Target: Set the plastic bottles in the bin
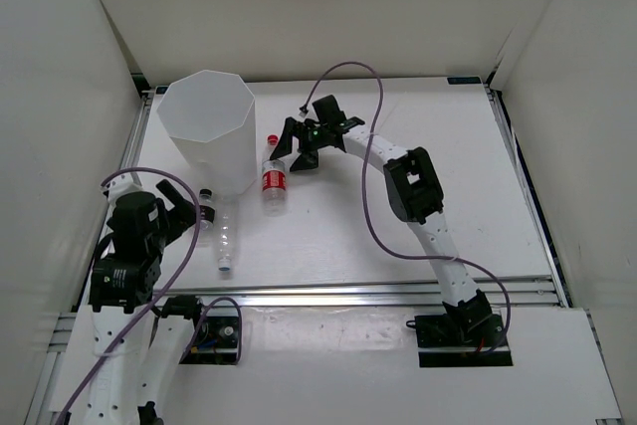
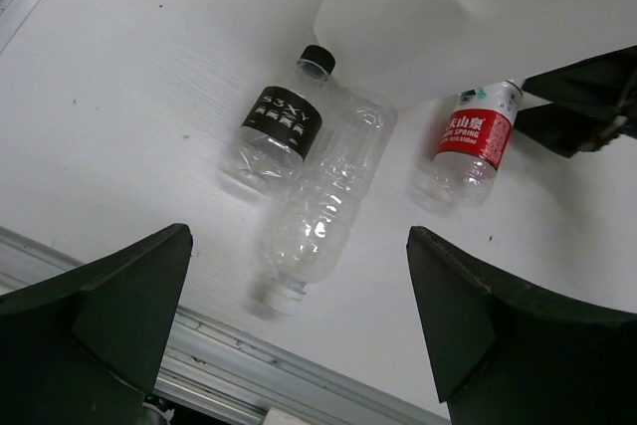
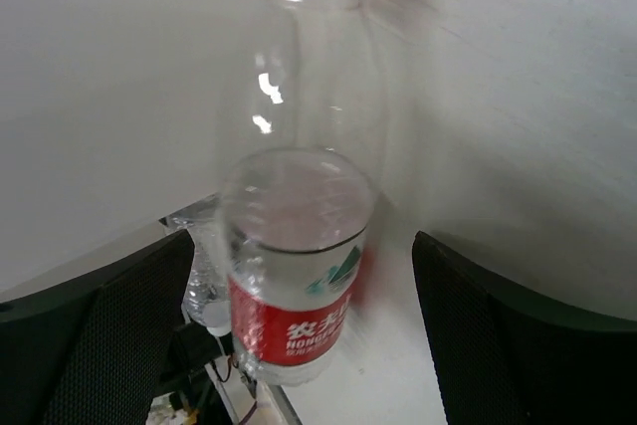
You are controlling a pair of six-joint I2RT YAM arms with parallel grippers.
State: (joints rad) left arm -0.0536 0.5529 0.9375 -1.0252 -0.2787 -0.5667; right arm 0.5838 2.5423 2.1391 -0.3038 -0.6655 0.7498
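Three bottles lie on the white bench (image 1: 328, 236), all outside the tall white translucent bin with the octagonal rim (image 1: 207, 124), which stands upright at the far left.

(a) Small clear plastic bottle with a red cap and red label (image 3: 299, 246). It lies just to the right of the bin's base with its cap pointing away from the arms. The label carries white Chinese characters above "NONGFU SPRING", with a teal mountain emblem at its edge.

(b) Small clear bottle with a black cap and black label (image 2: 282, 126). Its cap is close to the bin's base. The white lettering appears to read "S3XY"; the smaller characters beneath are illegible.

(c) Unlabelled clear ribbed bottle (image 2: 323, 211). It lies alongside (b), touching it, with its cap towards the bench's near edge.

The right gripper (image 3: 304, 238) is lowered at bottle (a). Its jaws are spread to either side of the bottle, with a gap visible on each side. The left gripper (image 2: 299, 239) hangs above bottles (b) and (c), its jaws wide apart and holding nothing.
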